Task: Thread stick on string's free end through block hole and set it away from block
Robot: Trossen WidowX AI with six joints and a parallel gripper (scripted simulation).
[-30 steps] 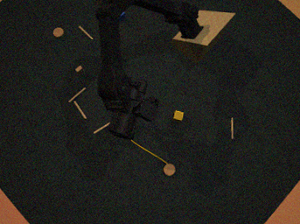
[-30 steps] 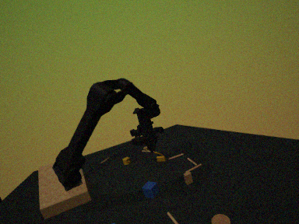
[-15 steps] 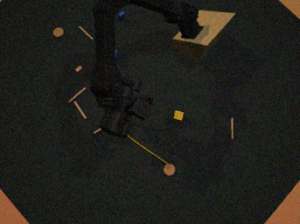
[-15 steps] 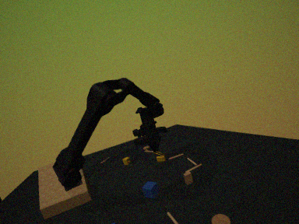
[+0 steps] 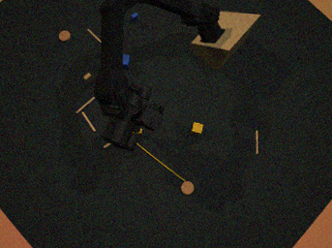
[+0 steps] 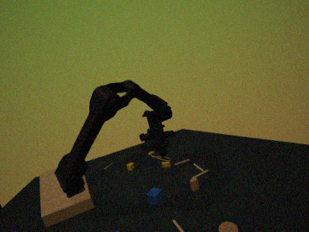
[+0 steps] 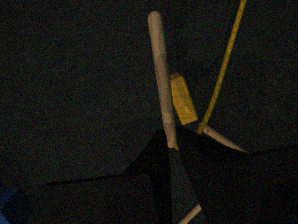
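While the arm (image 5: 114,38) arches from its tan base block (image 5: 240,25) at the upper right of the top view down to mid-left, the tool (image 7: 172,150) is clenched on the stick (image 7: 161,75), which in the wrist view pokes up out of the dark fingers toward the top centre of the frame, tilted a bit left. The yellow string (image 7: 225,65) runs from the upper right corner of the wrist view down to the finger tips, next to a 2nd pale stick (image 7: 222,139) lying just right of them; a small yellow piece (image 7: 182,100) shows just behind the held stick. In the top view the string (image 5: 160,164) goes taut from under the tool, lower centre, diag. down-right to the round button (image 5: 187,187) on the dark desk (image 5: 263,211). A yellow cube (image 5: 197,128) sits right of the tool, well apart. Loose sticks: two (image 5: 85,105) just left of the tool, one (image 5: 94,35) upper left, one (image 5: 257,142) far right. A 2nd round disc (image 5: 64,35) sits upper left. In the exterior view a blue cube (image 6: 155,196) sits lower centre, and a small pale wooden block (image 6: 194,184) right of it, w/ a stick behind it; can't tell whether that's the block w/ the hole.
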